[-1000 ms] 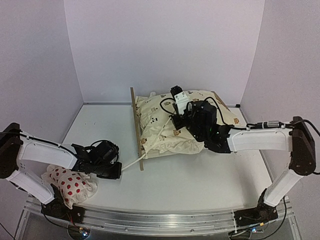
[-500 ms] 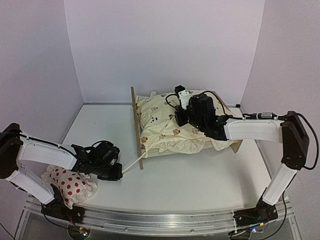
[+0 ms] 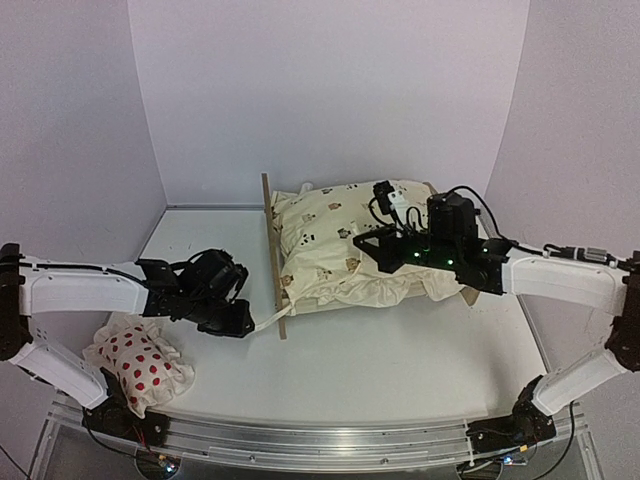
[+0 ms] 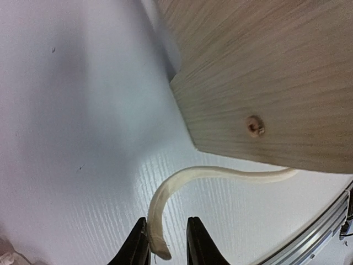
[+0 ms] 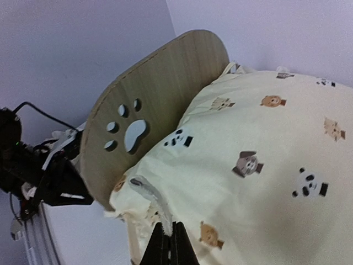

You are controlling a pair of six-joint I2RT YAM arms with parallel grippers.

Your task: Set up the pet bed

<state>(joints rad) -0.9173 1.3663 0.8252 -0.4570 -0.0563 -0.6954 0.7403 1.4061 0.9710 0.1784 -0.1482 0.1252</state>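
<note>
Cream cloth tie [image 4: 209,172] curls slack between the left jaws, which stand slightly apart without pinching it, so I judge it could slip onto the tabletop [image 4: 66,138] and leave the cushion [image 3: 320,262] unfastened. The right jaws are closed on another tie [image 5: 148,193] at the cushion's corner, and a hard pull there might drag the cushion askew or tip the light pet bed [image 5: 165,83], whose headboard stands just beyond the left jaws. No brand, label or writing is readable, only a paw-print cut-out [image 5: 128,132] and printed animal faces.
</note>
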